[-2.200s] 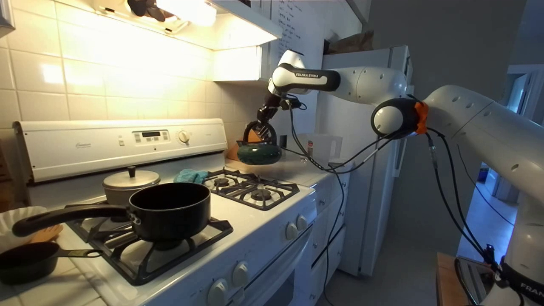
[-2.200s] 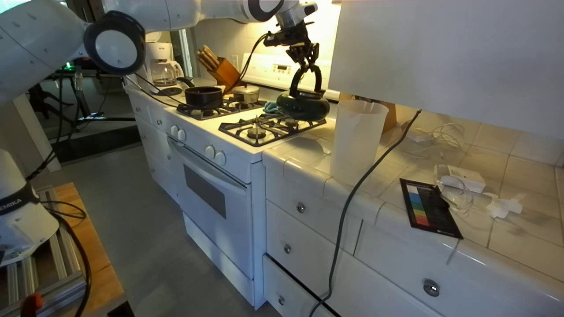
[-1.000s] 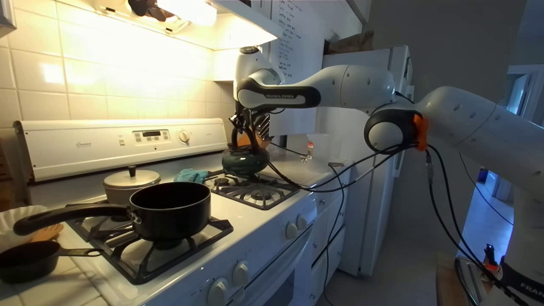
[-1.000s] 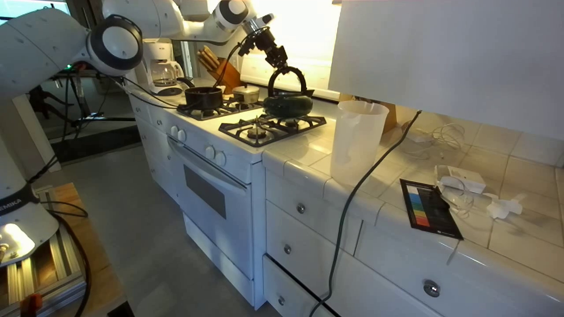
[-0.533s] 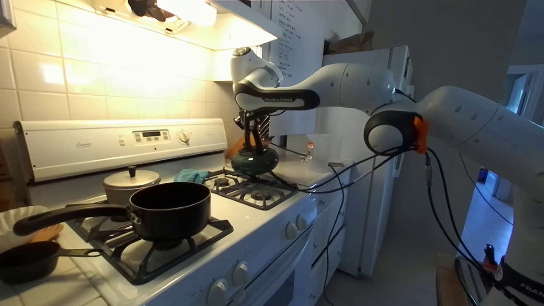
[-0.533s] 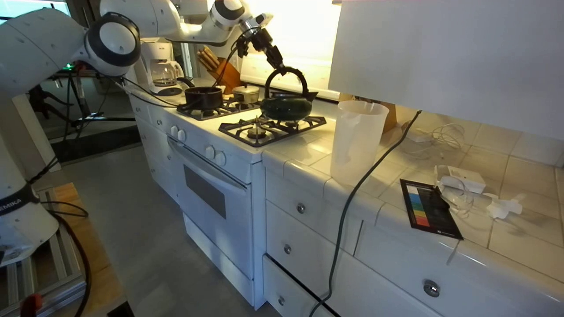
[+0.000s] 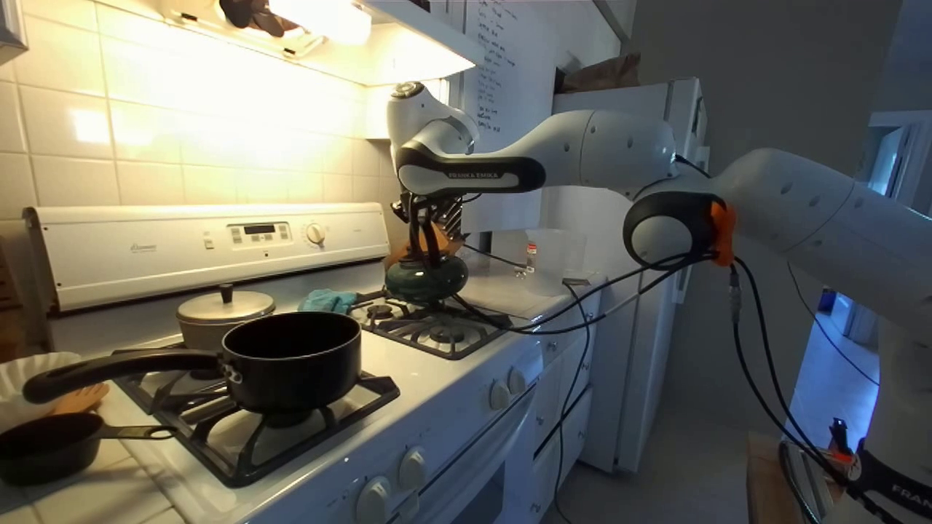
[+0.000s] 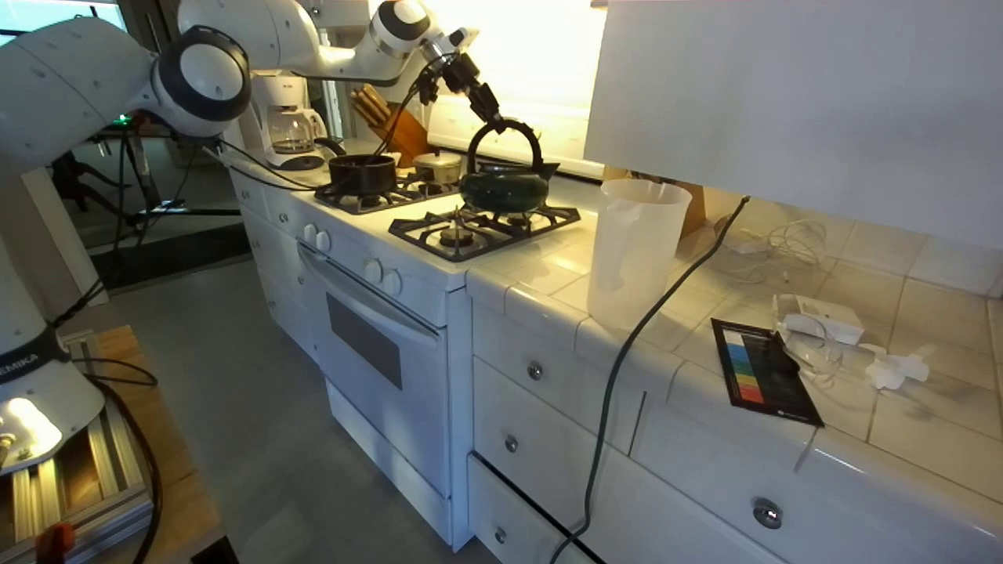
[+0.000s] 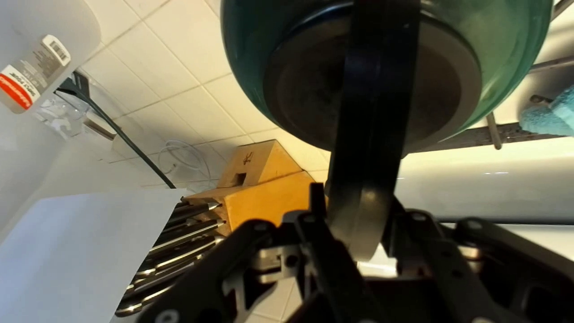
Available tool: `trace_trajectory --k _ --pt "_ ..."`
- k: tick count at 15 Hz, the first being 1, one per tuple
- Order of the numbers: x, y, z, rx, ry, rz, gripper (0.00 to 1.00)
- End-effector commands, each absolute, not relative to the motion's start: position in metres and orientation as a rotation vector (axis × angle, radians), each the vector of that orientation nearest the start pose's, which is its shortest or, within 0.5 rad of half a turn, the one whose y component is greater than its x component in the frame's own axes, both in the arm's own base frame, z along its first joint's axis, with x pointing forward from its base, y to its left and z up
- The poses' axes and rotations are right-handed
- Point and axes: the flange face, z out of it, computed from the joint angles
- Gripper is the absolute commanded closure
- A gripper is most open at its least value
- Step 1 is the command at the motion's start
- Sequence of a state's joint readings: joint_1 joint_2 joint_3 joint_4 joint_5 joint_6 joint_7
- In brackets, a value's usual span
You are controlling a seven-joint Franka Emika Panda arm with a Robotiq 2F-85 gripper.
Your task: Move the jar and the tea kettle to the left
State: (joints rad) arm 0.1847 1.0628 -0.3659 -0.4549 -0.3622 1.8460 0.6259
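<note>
The dark green-black tea kettle (image 8: 505, 192) is upright above the back burner grate nearest the counter, low over it; I cannot tell whether its base touches. My gripper (image 8: 495, 124) comes down at a slant onto the top of the arched handle. In the wrist view the handle (image 9: 374, 116) runs between the two fingers of the gripper (image 9: 356, 206), which are closed on it, and the kettle's round body (image 9: 497, 58) hangs beyond. A tall frosted plastic jug (image 8: 639, 251), apparently the jar, stands on the tiled counter to the right of the stove.
A black long-handled pot (image 7: 291, 364) and a lidded pot (image 7: 224, 316) occupy the burners farther along. Near them lies a blue cloth (image 7: 328, 300). A knife block (image 9: 269, 197) stands behind the kettle. A wall cabinet (image 8: 783, 102) overhangs the counter; a black cable (image 8: 650, 313) crosses its front.
Over the two seconds the kettle has come down and leftward from over the counter side onto the burner area, with the gripper tilting over. Lately it shifts only slightly left.
</note>
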Motion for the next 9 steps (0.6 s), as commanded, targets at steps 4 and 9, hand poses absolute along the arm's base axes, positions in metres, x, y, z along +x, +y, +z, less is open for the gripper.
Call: trace_trajectory --k 4,9 --pt "0.807 0.006 0.472 2.389 -0.759 0.700 0.93" --pt "0.798 -0.040 0.489 2.232 -1.110 0.751 0.93"
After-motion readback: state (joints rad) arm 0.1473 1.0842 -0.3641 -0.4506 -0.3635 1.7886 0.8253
